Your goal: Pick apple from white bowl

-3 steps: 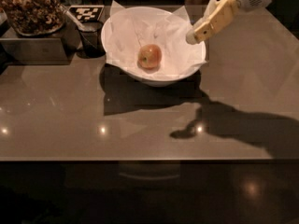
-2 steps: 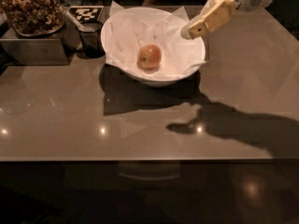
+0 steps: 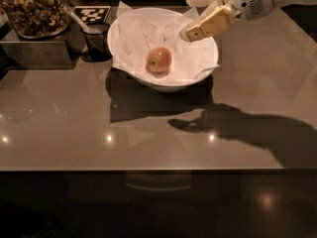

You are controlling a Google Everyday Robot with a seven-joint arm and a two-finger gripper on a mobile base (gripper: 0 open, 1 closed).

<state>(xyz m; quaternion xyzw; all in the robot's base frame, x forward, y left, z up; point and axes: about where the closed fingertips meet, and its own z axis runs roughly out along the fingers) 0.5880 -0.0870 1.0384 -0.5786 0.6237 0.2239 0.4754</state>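
A small red-orange apple [image 3: 159,60] lies in the middle of the large white bowl [image 3: 168,85], on crinkled white paper. The bowl stands at the back of the grey table. My gripper [image 3: 190,17] hangs over the bowl's right rim, above and to the right of the apple, apart from it. Its two tan fingers [image 3: 208,23] point left and are spread, with nothing between them.
A small dark cup [image 3: 97,42] with a spoon stands just left of the bowl. A metal box topped with a tray of nuts [image 3: 32,9] sits at the back left, with a checkered tag [image 3: 92,14] behind the cup. The table's front edge [image 3: 158,169] runs across the view.
My gripper has moved left and slightly down, still over the bowl's right rim. The apple and bowl have not moved.
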